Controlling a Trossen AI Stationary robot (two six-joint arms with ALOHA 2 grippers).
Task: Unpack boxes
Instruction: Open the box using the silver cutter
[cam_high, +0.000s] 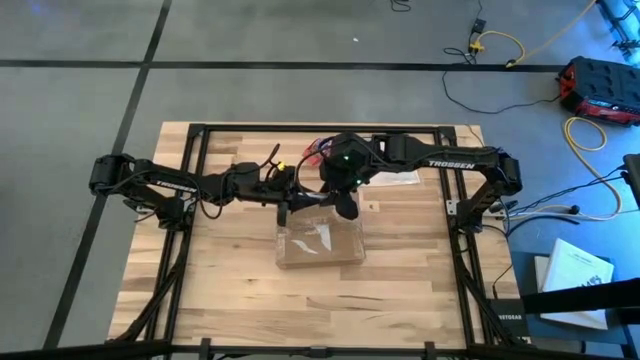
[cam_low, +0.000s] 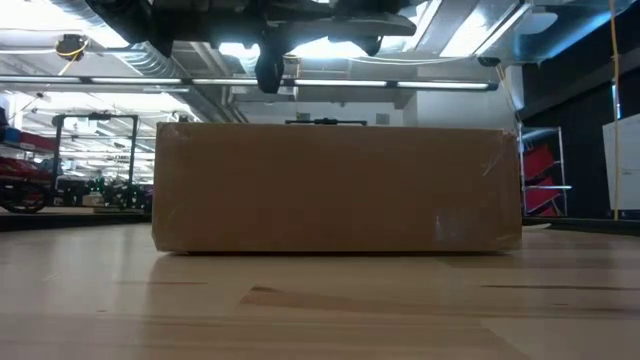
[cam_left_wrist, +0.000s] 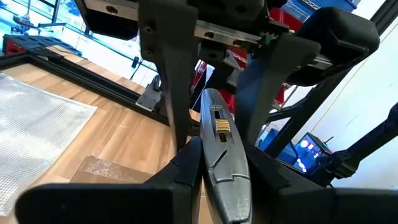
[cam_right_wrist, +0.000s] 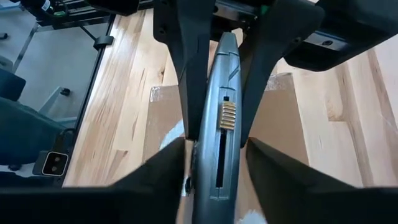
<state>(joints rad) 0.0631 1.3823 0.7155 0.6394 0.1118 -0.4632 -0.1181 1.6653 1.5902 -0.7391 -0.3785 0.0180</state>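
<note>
Mid-handover of a grey utility knife (cam_right_wrist: 221, 124) above the far edge of the cardboard box (cam_high: 320, 243), so the cutting step is not yet begun. Left gripper (cam_high: 287, 205) clamped on one end of the knife. Right gripper (cam_high: 343, 205) straddling the other end, fingers seemingly pressed to both flanks, though hard to confirm full contact at this angle.

Box at mid-table, lying flat, near of both grippers. Flaps down and sealed with shiny clear tape across the top. Contents hidden, nothing to report from inside. Clear plastic bag (cam_high: 395, 178) flat on the table (cam_high: 230, 300) just far and right of the box, apparently with nothing in it.

Next move, as judged: firm hold by the right gripper first, then release by the left. After that, blade tip down onto the tape seam and a shallow draw along it. Risks: a slipping knife during the exchange, or a deep cut reaching whatever sits inside.
</note>
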